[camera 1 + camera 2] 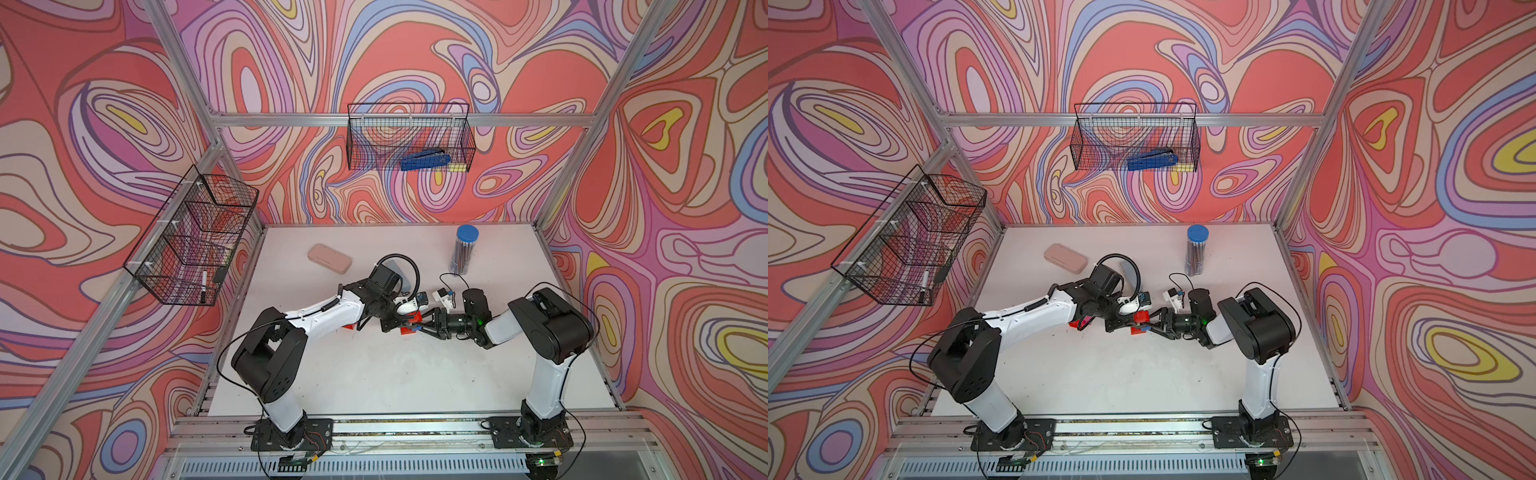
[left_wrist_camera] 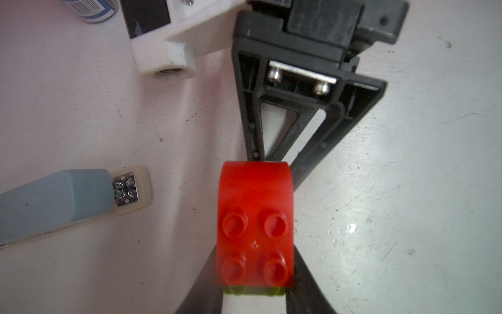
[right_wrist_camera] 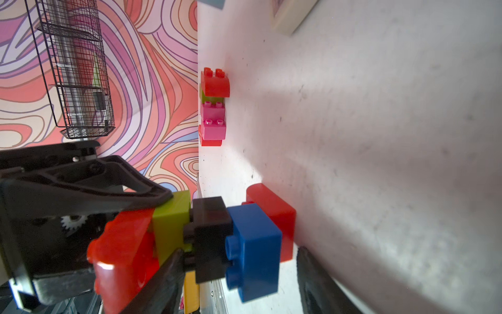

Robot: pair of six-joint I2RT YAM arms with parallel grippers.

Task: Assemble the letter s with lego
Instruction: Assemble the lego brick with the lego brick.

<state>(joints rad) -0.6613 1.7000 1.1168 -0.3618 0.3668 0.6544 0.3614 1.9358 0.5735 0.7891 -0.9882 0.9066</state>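
Left gripper (image 2: pixel 255 274) clenched on joined row of red, lime green, black and blue studded plastic lego bricks (image 3: pixel 252 244).
Row was at centre of white table (image 3: pixel 380 136); right gripper (image 1: pixel 424 326) jaws stood apart, straddling its blue end.

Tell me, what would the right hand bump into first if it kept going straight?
Most likely the lego stack that the left hand holds: its blue brick sits just in front of the right hand. I cannot tell whether they touch.
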